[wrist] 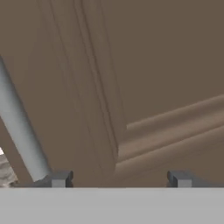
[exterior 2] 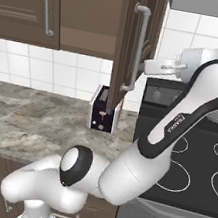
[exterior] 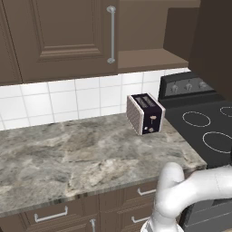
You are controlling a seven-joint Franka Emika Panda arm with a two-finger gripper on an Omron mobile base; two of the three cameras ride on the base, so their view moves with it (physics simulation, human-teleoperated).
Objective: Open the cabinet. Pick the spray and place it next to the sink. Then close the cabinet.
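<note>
At upper centre of the right base frame, I see the cabinet point(exterior 2: 137, 45) door swung open edge-on, my end effector point(exterior 2: 156, 66) beside its handle point(exterior 2: 138, 47), fingers spread and grasping nothing. I judge the closing step under way. I cannot spot the spray; only closing remains.

Even, flat light fills all three rendered pictures, with no glare. The black-and-silver toaster point(exterior: 146, 113) casts only a faint shadow on the grey marbled stone countertop point(exterior: 68, 158). The dark brown raised-panel cabinet door point(wrist: 144, 87) looks soft and coarse, with blocky edges toward 6 o'clock.
</note>
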